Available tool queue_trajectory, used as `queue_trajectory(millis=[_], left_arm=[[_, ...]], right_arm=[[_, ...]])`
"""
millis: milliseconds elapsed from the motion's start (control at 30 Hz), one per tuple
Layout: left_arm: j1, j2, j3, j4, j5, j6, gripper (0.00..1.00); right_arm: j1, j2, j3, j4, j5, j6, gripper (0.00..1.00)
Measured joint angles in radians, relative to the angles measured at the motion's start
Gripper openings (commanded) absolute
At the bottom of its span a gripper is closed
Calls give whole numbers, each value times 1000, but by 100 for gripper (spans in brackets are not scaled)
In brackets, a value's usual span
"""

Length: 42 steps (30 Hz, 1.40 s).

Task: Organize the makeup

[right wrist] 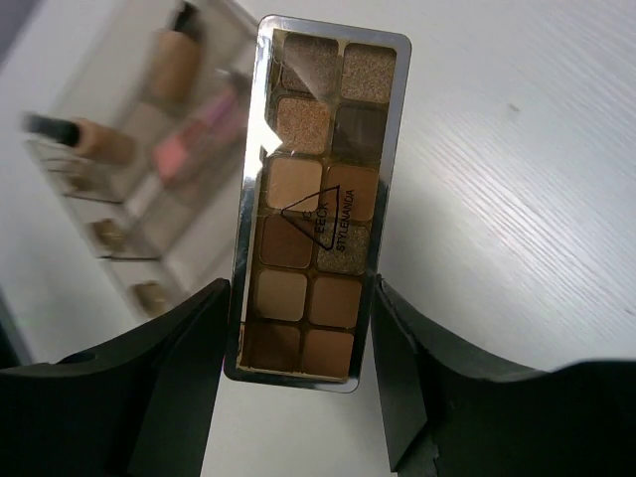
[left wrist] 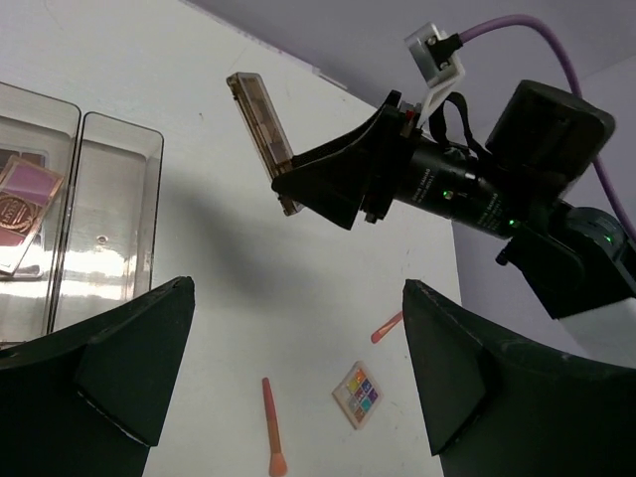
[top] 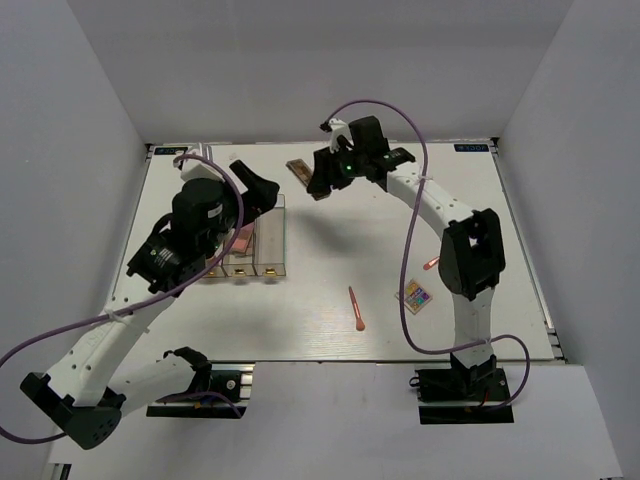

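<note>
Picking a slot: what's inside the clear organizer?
Organizer: flat mauve-pink makeup in one compartment; the visible part of the next is bare. Beige bottles show blurred. Left jaws hide the near ends.

Top camera stares down from behind; both wrist cameras face the brown palette (right wrist: 313, 199), right one close, organizer (right wrist: 169, 224) probably that ten-o'clock blur.
</note>
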Motion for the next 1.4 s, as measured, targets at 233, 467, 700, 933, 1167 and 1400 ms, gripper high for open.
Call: queue_trajectory(millis=[233,467,700,933,1167,1400], left_arm=[[0,-57,-6,10,2,7,94],[0,-130,-21,11,3,-1,94],[0,-167,-21,7,3,-1,94],[0,-246,-37,-6,3,-8,94],[0,-320,-74,-30,2,-26,94],[0,-348,-93,-51,2,-38,94]], right_arm=[[130,-35,-1,40,-72,100,0],[264,2,-1,109,-20,212,0],[368,50,-1,205,151,339,0],[414,137,24,246,341,422,0],[454,222,89,258,496,445,1],[479,226,89,259,562,449,27]])
